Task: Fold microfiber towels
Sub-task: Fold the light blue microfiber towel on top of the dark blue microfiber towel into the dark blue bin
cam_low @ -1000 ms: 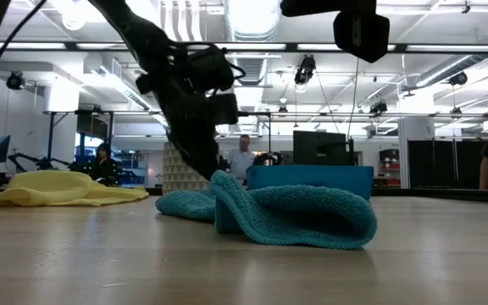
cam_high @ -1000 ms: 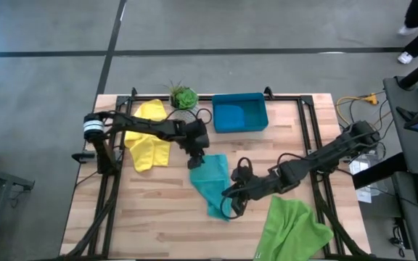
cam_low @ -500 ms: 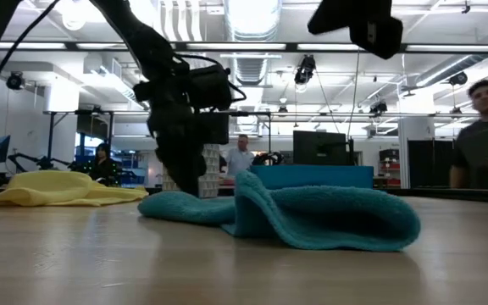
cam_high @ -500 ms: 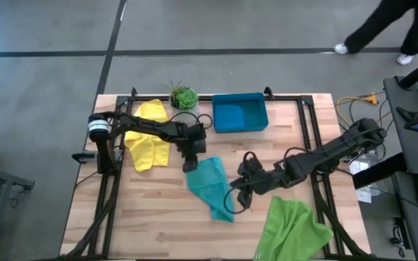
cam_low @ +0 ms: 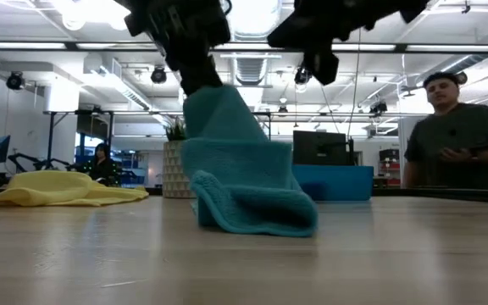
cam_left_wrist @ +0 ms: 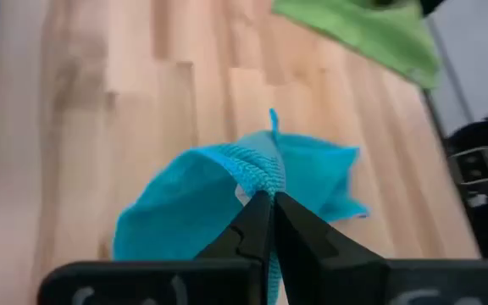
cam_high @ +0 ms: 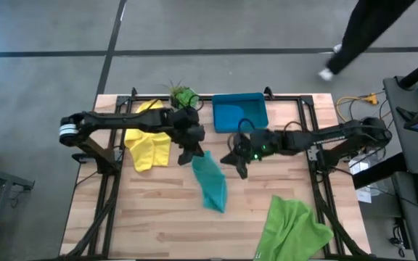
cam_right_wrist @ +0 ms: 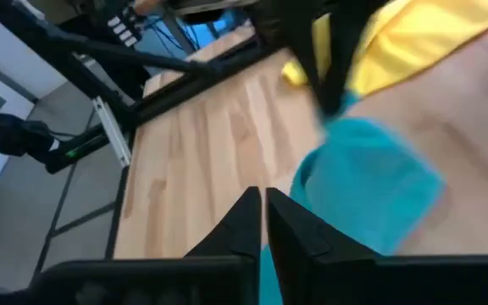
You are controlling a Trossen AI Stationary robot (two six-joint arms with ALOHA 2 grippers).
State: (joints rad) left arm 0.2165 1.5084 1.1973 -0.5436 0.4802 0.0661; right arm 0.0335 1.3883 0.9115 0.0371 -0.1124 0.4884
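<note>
A teal towel (cam_high: 210, 181) hangs in a bunch from my left gripper (cam_high: 193, 154), which is shut on its top at mid-table. Its lower end (cam_low: 252, 212) lies folded on the wood. My right gripper (cam_high: 236, 165) hovers just right of the towel with its fingers shut and nothing between them; in the low view my right gripper (cam_low: 322, 63) stands clear of the cloth. A yellow towel (cam_high: 147, 141) lies spread at the far left. A light green towel (cam_high: 292, 228) lies at the near right edge. My left gripper pinches a gathered edge at the towel's top (cam_left_wrist: 259, 180) between its two fingers, several layers bunched together. The fingers slant down from the table's left. The towel hangs below them, fanning out, with its lower end resting on the table.
A rigid blue tray (cam_high: 239, 114) stands at the far edge, just behind my right arm, with a potted plant (cam_high: 182, 96) to its left. A person (cam_low: 456, 135) stands beyond the table on the right. Bare wood lies at the near left.
My left gripper has taken hold of the teal towel's far end and risen, drawing it up from a flat fold into a hanging bunch whose near end stays on the table. My right gripper has swung from the towel's near end toward the far edge.
</note>
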